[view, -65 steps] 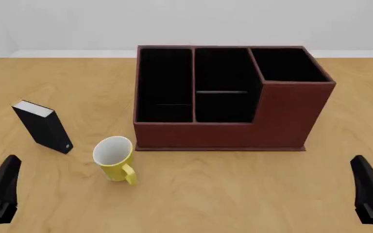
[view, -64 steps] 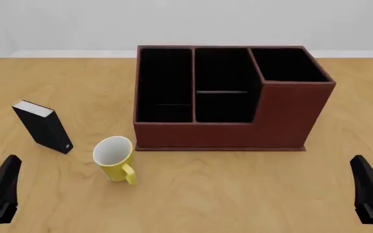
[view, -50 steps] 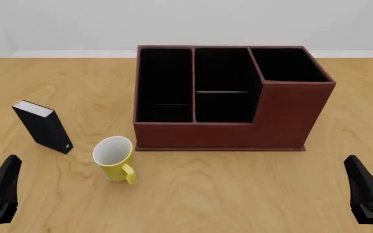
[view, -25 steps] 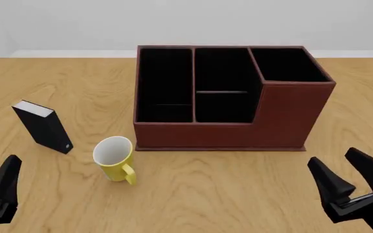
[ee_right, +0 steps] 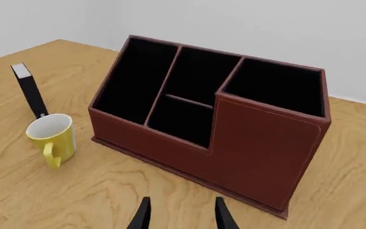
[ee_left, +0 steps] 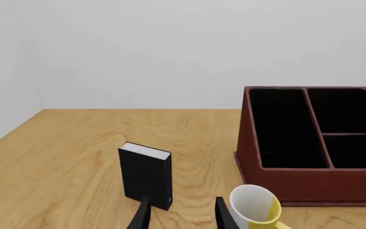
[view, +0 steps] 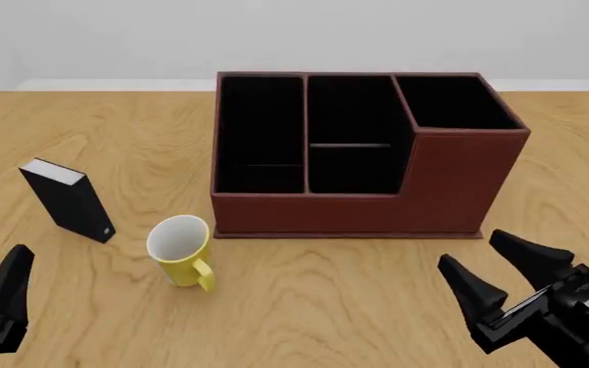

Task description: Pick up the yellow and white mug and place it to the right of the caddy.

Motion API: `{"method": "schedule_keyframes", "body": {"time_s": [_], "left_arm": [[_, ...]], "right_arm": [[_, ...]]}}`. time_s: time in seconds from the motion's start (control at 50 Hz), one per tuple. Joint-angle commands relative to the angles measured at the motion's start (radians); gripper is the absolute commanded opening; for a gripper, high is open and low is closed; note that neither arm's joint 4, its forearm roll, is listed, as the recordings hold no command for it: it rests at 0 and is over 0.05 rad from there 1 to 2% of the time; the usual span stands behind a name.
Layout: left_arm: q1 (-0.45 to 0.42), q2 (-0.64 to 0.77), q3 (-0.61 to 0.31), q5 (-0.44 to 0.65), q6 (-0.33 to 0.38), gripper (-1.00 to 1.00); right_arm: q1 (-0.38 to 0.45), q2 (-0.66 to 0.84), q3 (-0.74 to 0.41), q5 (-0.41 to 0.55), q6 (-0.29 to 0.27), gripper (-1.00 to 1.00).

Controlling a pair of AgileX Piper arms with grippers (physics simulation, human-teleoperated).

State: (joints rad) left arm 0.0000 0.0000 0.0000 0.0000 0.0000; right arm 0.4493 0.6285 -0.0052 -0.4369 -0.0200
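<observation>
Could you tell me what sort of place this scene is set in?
Most likely a simulated tabletop workspace, not a real room: a bare wooden table against blank pale walls, holding only a caddy, a yellow and white mug and a small black box.

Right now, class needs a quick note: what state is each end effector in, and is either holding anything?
Left end effector: open, holding nothing.
Right end effector: open, holding nothing.

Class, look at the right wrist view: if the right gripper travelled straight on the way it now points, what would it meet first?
Most likely the caddy: its tall front wall fills the view straight ahead of the right gripper, jaws open. The yellow and white mug sits well off that line. Depth is uncertain.
</observation>
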Motion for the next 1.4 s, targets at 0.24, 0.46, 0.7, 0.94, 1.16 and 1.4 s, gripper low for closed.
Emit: {"method": "schedule_keyframes", "body": {"time_s": [0.24,0.46,0.7,0.94,1.16,1.4], "left_arm": [[0.0,0.0,0.0,0.0,0.0,1.0],[0.0,0.0,0.0,0.0,0.0,1.0],[0.0,0.0,0.0,0.0,0.0,1.0],[0.0,0.0,0.0,0.0,0.0,1.0],[0.0,0.0,0.0,0.0,0.0,1.0],[0.0,0.0,0.0,0.0,0.0,1.0]], "right_arm": [[0.157,0.336,-0.01,-0.284,-0.019,1.0],[0.213,0.462,-0.052,-0.364,-0.036,1.0],[0.286,0.633,-0.113,-0.461,-0.045,1.0],[0.342,0.737,-0.17,-0.5,-0.058,1.0],[0.376,0.834,-0.222,-0.532,-0.062,1.0],[0.403,0.922,-0.271,-0.556,-0.091,1.0]]}}
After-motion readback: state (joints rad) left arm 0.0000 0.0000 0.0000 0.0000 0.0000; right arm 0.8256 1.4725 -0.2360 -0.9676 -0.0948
